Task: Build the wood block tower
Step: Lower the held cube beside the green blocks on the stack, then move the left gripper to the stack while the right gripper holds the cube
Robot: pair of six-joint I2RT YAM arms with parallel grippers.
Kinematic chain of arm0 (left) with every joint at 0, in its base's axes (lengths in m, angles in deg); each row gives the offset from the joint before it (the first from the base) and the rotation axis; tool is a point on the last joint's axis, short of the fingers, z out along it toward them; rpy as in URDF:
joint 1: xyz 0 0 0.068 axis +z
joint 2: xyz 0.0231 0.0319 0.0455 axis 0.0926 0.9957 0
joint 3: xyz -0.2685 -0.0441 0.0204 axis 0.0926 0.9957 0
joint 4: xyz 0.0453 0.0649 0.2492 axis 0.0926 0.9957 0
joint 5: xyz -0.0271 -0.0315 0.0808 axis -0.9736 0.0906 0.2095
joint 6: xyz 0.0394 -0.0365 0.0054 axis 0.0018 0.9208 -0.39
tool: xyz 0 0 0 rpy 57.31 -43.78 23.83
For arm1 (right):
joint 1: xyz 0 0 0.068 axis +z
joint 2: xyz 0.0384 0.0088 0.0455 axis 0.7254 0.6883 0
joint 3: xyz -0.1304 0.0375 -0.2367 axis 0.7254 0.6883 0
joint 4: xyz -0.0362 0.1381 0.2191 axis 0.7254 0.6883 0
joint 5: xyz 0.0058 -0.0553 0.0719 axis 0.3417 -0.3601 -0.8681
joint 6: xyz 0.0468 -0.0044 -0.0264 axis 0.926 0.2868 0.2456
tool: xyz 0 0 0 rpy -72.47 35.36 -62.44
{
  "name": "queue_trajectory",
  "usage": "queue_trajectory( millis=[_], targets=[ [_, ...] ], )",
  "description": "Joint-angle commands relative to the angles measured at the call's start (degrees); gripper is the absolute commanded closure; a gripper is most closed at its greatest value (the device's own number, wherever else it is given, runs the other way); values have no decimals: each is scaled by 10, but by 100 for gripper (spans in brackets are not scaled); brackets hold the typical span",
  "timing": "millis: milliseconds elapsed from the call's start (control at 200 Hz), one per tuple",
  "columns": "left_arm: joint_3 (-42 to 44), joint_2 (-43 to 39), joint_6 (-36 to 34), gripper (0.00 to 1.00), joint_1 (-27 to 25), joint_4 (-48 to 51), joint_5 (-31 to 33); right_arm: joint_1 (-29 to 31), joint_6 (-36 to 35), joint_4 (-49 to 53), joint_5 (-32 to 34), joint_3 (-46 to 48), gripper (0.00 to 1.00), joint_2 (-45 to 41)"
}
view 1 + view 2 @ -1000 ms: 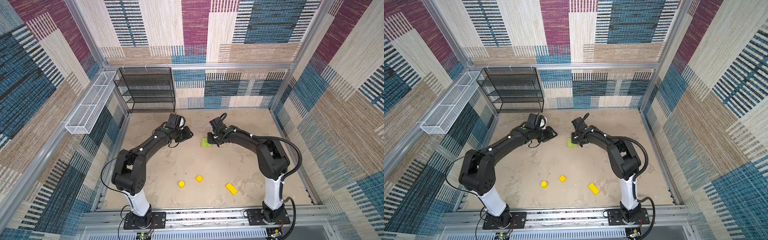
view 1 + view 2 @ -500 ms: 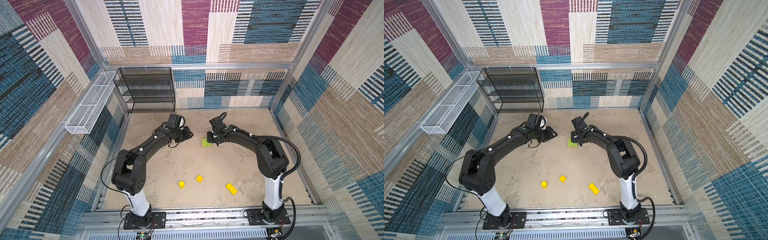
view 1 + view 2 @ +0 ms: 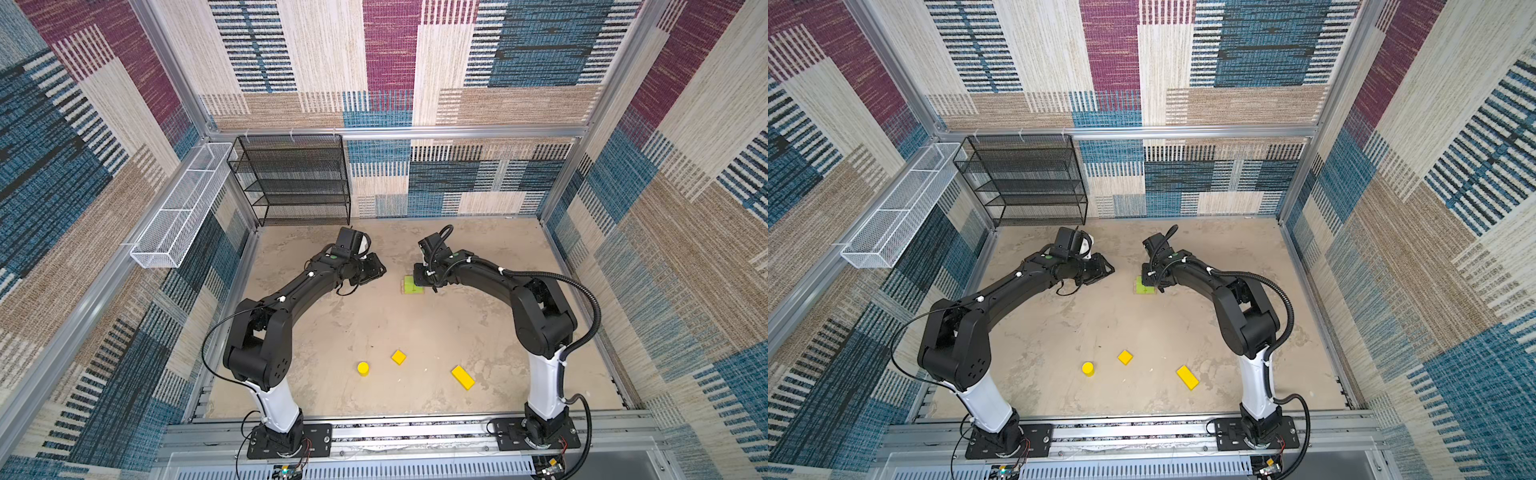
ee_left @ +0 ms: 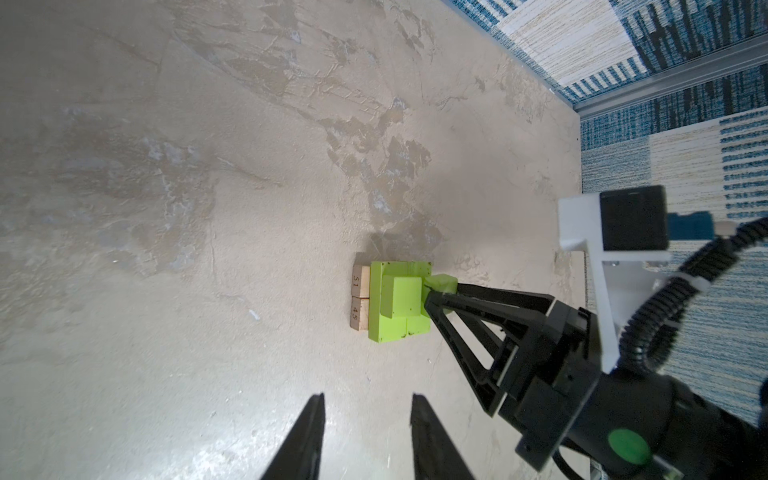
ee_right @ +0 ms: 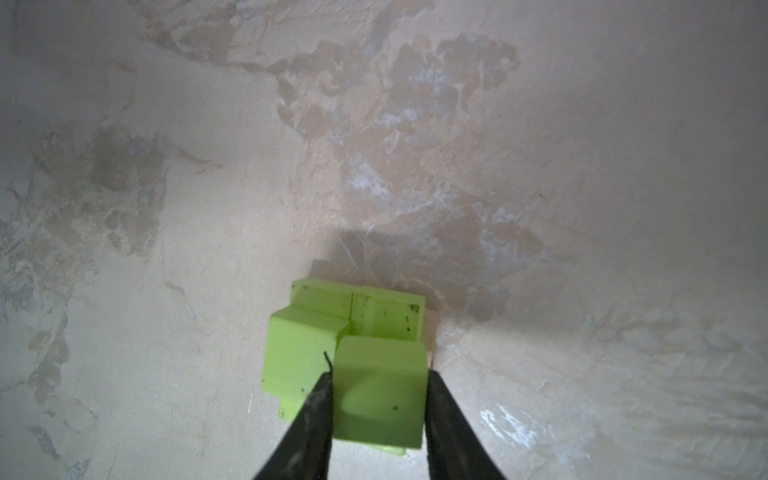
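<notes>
Over lime slabs (image 5: 384,311) | R end effector (image 5: 380,376) grips smooth lime cube (image 5: 378,401) | L end effector (image 4: 368,397) agape, empty

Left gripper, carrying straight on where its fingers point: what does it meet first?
The left gripper would probably meet the small stack of lime-green wood blocks on tan planks; depth unclear.

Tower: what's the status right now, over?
Right gripper closed on green cube at tower top. Left gripper open, empty. Yellow blocks lie loose. Nothing blocking.
</notes>
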Motion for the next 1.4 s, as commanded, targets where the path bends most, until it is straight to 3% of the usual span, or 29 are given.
queue_trajectory(
  millis=[0, 736, 1092, 1397],
  targets=[
    [-5, -1, -10, 61, 0, 3, 1, 0, 6, -5, -4, -7, 63, 4],
    [-5, -2, -10, 62, 0, 5, 2, 0, 9, 13, 15, -12, 61, -5],
    [-1, -5, 9, 65, -13, -23, 4, -1, 4, 6, 16, 2, 59, -57],
    [-65, 50, -10, 65, -40, 10, 49, -24, -18, -58, -12, 63, 53, -113]
  ],
)
